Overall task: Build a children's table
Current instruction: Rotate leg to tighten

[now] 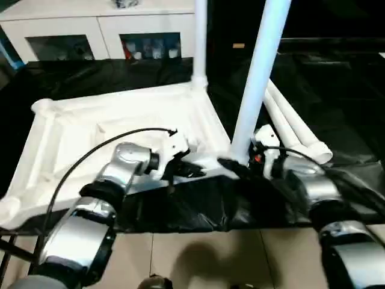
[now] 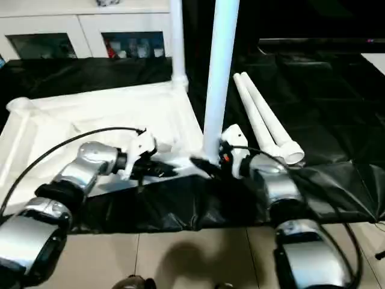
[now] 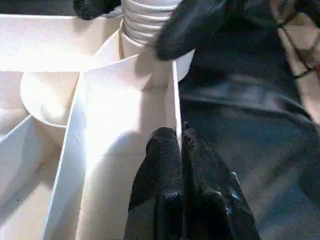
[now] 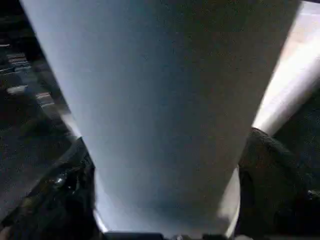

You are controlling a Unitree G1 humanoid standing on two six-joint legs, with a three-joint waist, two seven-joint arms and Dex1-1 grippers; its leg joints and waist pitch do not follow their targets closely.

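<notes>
The children's table lies upside down: its white ribbed top (image 1: pixel 90 117) rests on black sheeting. One leg (image 1: pixel 200 42) stands in the far corner socket. A second leg (image 1: pixel 260 72) stands upright in the near right corner socket (image 3: pixel 150 60), its ridged end (image 3: pixel 147 20) entering the socket. My right gripper (image 1: pixel 240 161) is open, a black finger on either side of that leg's base (image 4: pixel 165 100). Just to the left of that corner, my left gripper (image 3: pixel 181 137) is shut on the thin wall of the top's near rim (image 1: pixel 201 162). Two loose legs (image 1: pixel 295 126) lie to the right.
A white cabinet with glass doors (image 1: pixel 102 33) stands behind the work area. Black sheeting (image 1: pixel 343 90) covers the surface around the top and drapes over its near edge. Tiled floor (image 1: pixel 198 259) shows between my forearms.
</notes>
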